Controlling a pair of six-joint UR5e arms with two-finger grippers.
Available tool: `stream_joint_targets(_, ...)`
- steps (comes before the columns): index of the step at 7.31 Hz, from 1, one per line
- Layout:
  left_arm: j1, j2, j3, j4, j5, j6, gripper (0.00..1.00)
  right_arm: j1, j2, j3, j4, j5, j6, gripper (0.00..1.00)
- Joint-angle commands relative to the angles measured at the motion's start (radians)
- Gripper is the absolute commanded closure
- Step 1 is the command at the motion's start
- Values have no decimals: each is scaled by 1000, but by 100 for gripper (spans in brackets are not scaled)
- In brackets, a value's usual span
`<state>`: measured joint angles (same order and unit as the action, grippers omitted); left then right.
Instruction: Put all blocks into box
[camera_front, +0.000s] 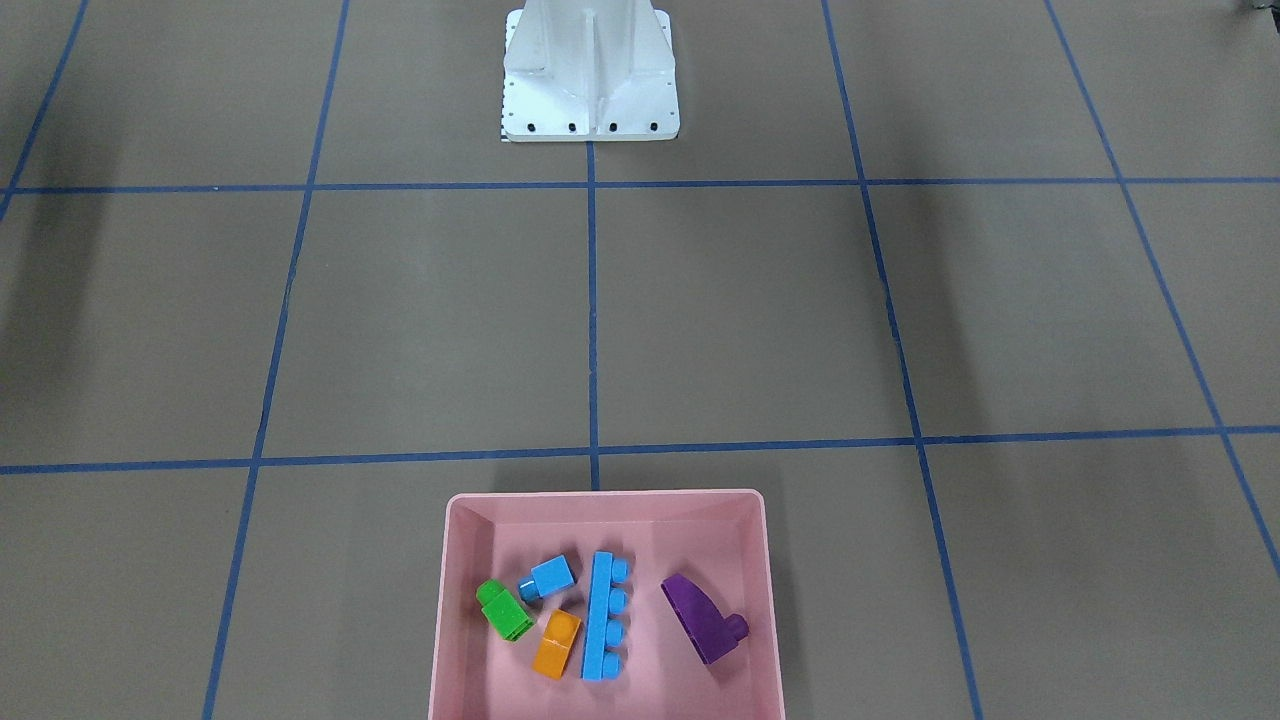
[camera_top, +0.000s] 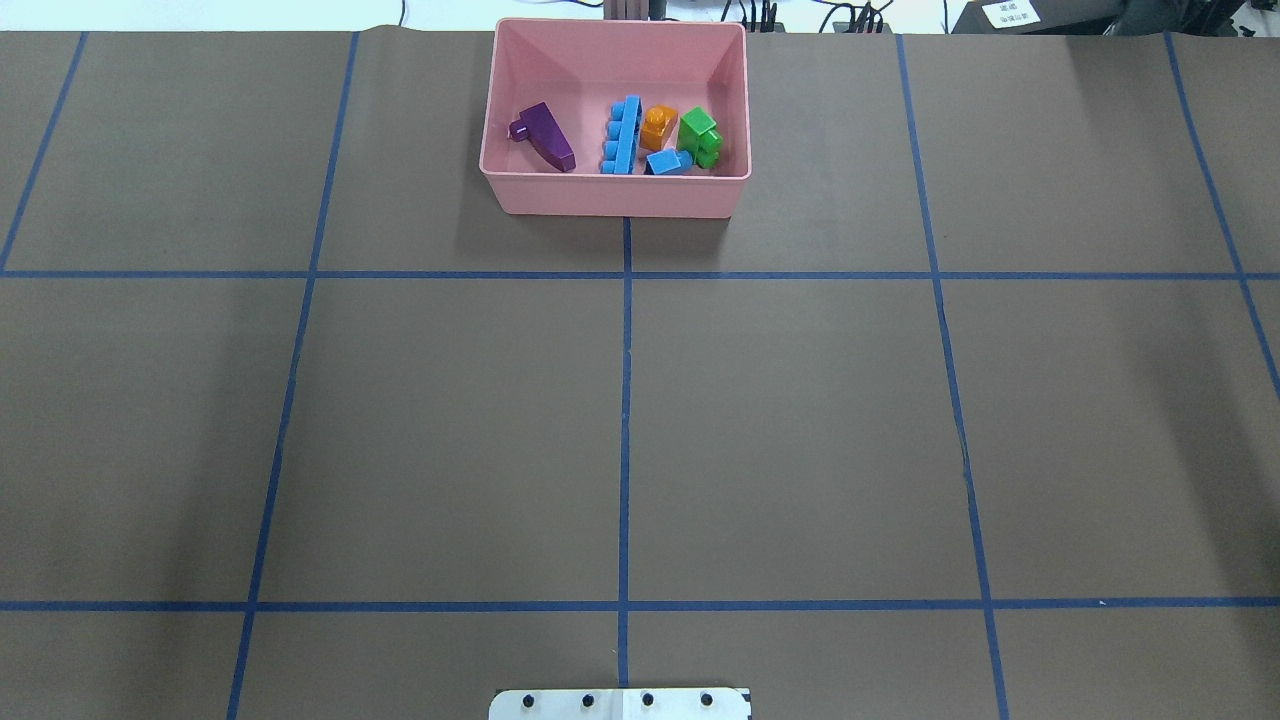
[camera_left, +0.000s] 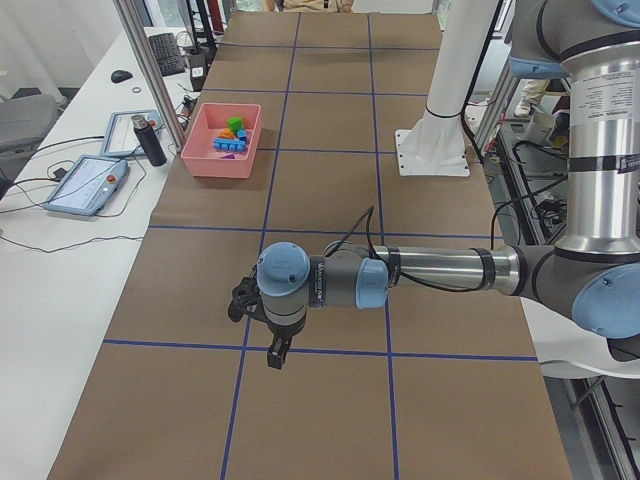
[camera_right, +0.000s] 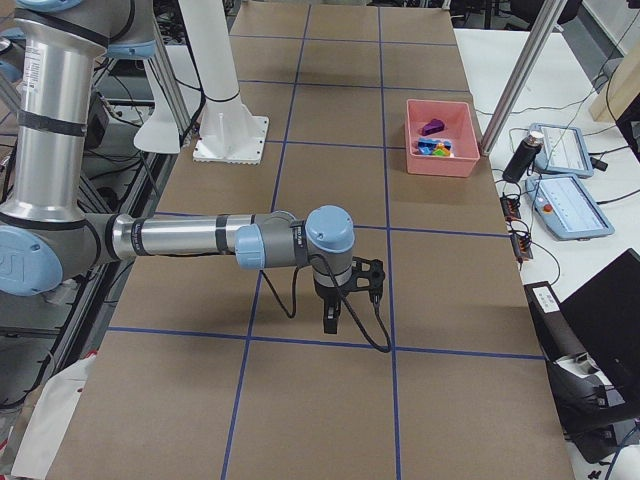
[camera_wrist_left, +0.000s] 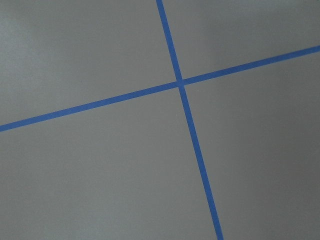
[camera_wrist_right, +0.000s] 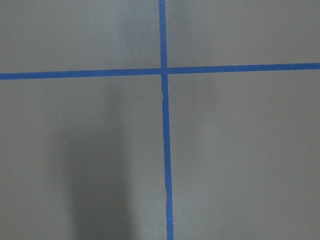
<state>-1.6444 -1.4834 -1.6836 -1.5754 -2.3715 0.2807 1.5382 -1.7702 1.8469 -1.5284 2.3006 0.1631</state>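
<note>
Five we count inside the box (camera_front: 605, 495): the green block (camera_front: 503, 609), the small light-blue block (camera_front: 549, 577) and the orange block (camera_front: 557, 645) huddle near one side wall, the long light-blue block (camera_front: 603, 616) lies just beside them, and the purple block (camera_front: 703, 620) sits apart toward the opposite wall. We judge the filling step finished, with nothing left to fetch. The left claw (camera_left: 276, 356) and the right claw (camera_right: 331, 322) hang over the table (camera_front: 400, 320), well apart from the box; both are empty, though we cannot tell whether either is released or clenched. The next move, we judge, calls only for parking both arms clear of the box.
</note>
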Motion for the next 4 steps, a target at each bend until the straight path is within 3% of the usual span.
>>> stream_joint_targets(1,0,0,-1,0,0,0,0,0,0,0,1,-1,3,0)
stream_joint_targets(4,0,0,-1,0,0,0,0,-1,0,1,2,2,7,0)
